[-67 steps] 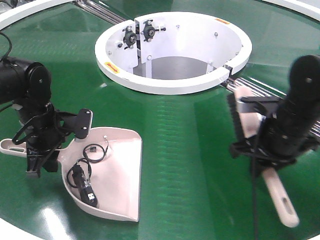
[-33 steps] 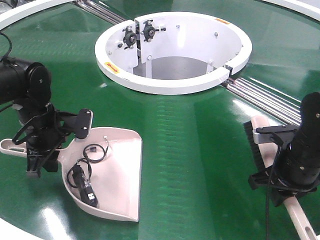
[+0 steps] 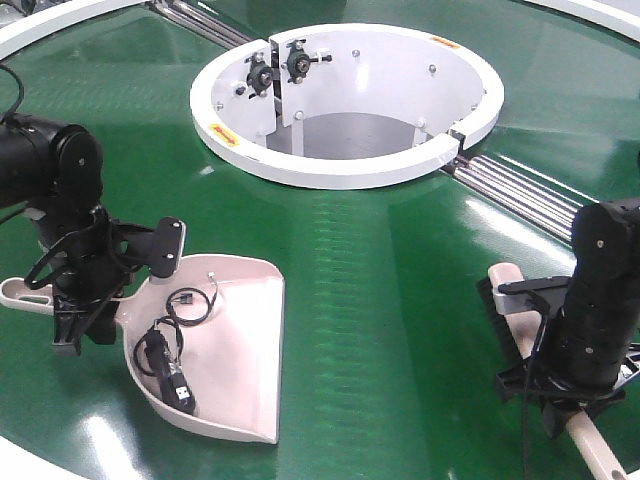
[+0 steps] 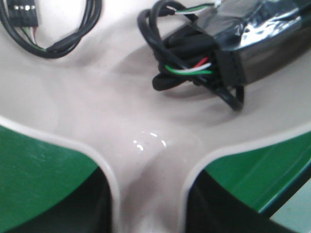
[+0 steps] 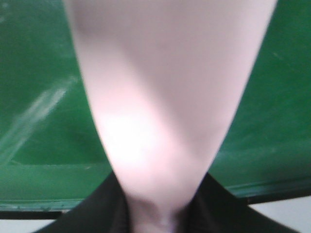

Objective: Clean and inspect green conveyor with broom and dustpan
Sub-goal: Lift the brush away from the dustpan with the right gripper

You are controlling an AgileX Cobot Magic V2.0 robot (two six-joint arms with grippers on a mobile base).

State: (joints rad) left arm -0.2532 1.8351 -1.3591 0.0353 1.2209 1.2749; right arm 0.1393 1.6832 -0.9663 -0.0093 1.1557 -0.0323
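Green conveyor [image 3: 340, 300], glossy, with a white ring [image 3: 345, 170] opening in its far middle. Steel rollers [image 3: 520, 195] run out from the ring's right side. Dustpan [image 3: 245, 320] lies flat on the belt, in front of the ring and to its left, with the open mouth facing right and the handle pointing left. Inside the pan there is a black cable bundle [image 3: 165, 360] with a connector block near the front edge, and a small cable loop [image 3: 190, 302] just behind it. They lie close together; whether they touch is unclear. Left gripper [image 3: 78, 312] is at the handle where it meets the pan. In the wrist view the jaws sit closed against both sides of the neck, gripping it. Broom [image 3: 507, 285] is in front of the ring and to its right, well apart from the dustpan. Its dark bristles face left toward the belt, and the head end points toward the ring. The handle runs toward the near edge and out of frame. Right gripper [image 3: 560, 392] is clamped partway down the handle, with the jaws closed on either side of the beige shaft in the wrist view. Whether the bristles touch the belt cannot be told.
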